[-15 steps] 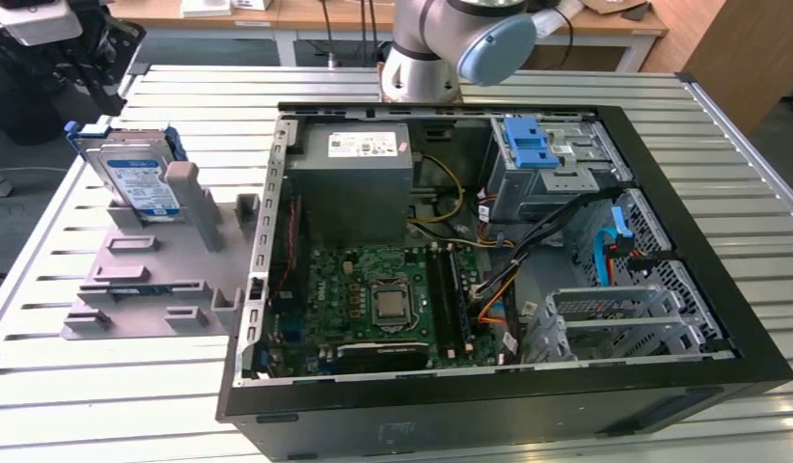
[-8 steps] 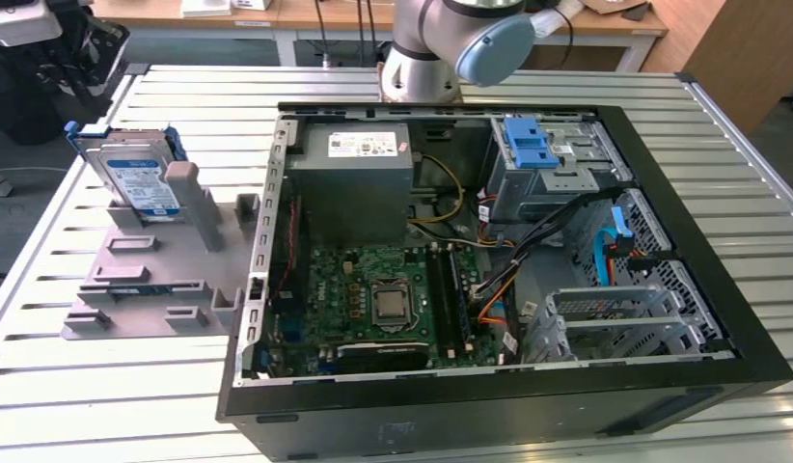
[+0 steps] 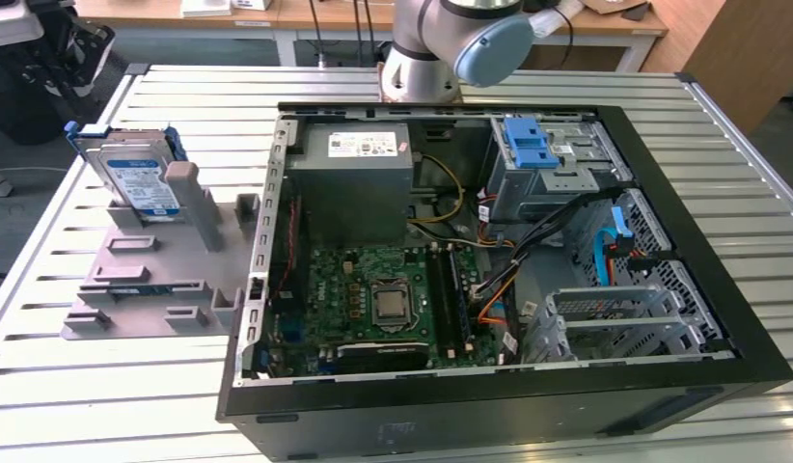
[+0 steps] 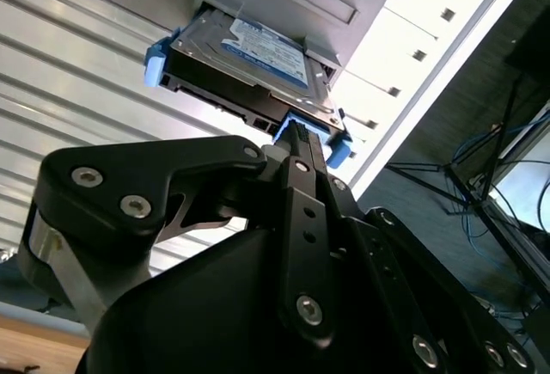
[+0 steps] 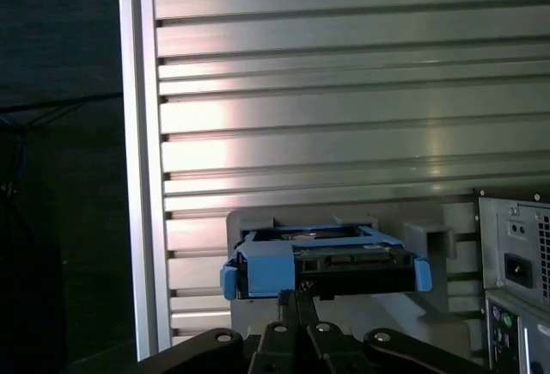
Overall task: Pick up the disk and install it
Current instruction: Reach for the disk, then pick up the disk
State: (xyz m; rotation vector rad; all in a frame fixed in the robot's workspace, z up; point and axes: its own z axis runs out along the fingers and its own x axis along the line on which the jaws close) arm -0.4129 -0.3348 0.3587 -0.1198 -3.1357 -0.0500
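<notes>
Aluminium slats form the surface (image 3: 126,395), where a grey fixture (image 3: 152,265) near its edge at the exterior view's left holds the disk (image 3: 137,178) on edge. Stiff, dense and shock-sensitive, it is probably best taken by its blue carrier frame (image 5: 266,266); the gripper (image 5: 296,298) has its jaws closed, empty.

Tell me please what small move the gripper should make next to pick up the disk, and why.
Probably open the gripper first. In the first wrist view its fingers look closed together, aimed at the blue-framed disk, which stands ungripped in the grey holder, on the exterior view's left of the computer case. Closed fingers could not straddle the frame.
</notes>
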